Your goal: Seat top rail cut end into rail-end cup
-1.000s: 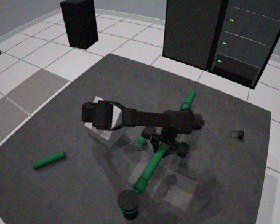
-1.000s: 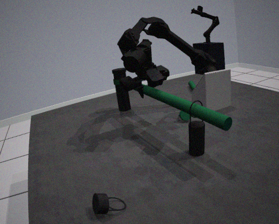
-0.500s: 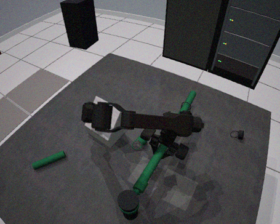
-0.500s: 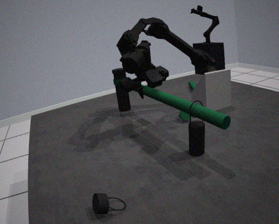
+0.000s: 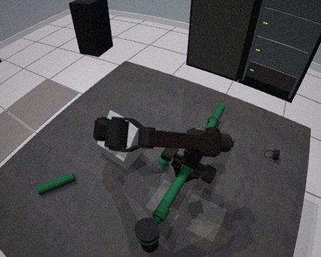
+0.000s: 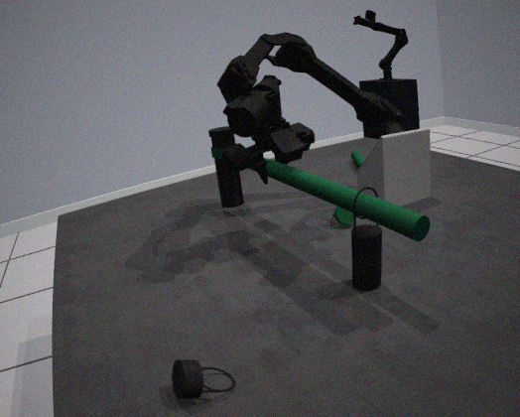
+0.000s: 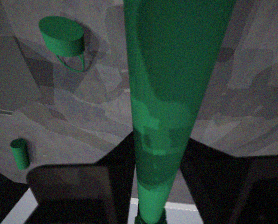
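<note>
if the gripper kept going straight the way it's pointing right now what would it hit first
Most likely the mat. The gripper, clamped on the green rail, points down, with nothing visible below it. The big post stands beside that line, though depth is unclear.

One long green rail [image 6: 342, 195]; one short green tube [image 5: 56, 183]; two dark posts [image 6: 366, 256], [image 6: 228, 169]; one loose loop cap [image 6: 189, 378]; two robot arms [image 5: 175, 140].

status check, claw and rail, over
Claw shut on rail. Rail through loop cap, cut end at big post, seating not confirmed. Nothing in the way.
</note>
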{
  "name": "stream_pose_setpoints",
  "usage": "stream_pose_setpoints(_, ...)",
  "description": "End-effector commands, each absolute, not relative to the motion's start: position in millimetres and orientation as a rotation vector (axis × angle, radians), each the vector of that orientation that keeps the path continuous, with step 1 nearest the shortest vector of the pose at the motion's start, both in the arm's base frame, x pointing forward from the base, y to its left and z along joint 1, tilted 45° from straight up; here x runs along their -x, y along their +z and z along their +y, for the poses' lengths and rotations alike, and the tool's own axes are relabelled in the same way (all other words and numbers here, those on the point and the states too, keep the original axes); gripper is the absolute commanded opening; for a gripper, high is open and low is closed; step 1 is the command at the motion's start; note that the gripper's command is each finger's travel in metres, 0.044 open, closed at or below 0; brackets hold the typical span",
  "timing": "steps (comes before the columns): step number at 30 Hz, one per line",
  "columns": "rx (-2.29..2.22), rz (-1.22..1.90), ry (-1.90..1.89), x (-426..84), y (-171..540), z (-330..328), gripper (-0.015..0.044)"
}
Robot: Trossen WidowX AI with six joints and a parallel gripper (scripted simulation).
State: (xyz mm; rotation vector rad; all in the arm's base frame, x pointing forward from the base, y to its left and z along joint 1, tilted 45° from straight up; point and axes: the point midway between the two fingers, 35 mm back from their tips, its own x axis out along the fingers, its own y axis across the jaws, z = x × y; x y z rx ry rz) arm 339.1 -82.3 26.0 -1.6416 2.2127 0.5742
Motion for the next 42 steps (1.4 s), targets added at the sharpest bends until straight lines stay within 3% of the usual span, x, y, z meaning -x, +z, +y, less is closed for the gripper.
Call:
stream_pose_setpoints(1, 1.663, 2.209, 0.566, -340.6, 32.0, -83.6, 0.0)
stream_pose_setpoints(42, 1.644, 2.214, 0.573, -339.5, 26.8, -82.3, 0.0)
